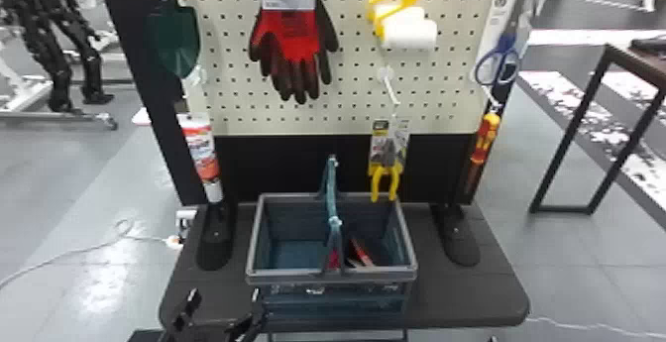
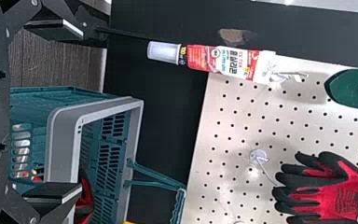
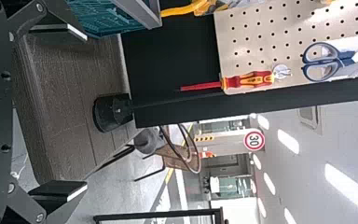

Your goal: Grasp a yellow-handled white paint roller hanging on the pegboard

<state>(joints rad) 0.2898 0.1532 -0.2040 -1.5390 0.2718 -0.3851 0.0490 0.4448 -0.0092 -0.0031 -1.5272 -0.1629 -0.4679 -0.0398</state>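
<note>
The yellow-handled white paint roller (image 1: 407, 29) hangs near the top of the pegboard (image 1: 347, 93), right of centre, its white foam cylinder below the yellow handle. My left gripper (image 1: 220, 316) is low at the table's front edge, left of the basket, far below the roller; its fingers (image 2: 56, 29) stand open with nothing between them. In the right wrist view my right gripper (image 3: 60, 109) is open and holds nothing, over the right part of the dark table (image 3: 60, 102).
A red-and-black glove (image 1: 292, 43), green trowel (image 1: 173, 38), sealant tube (image 1: 200, 150), yellow pliers (image 1: 385, 167), blue scissors (image 1: 498, 61) and red screwdriver (image 1: 483, 142) hang on the board. A grey-rimmed teal basket (image 1: 331, 271) sits mid-table. A black table frame (image 1: 594, 133) stands at right.
</note>
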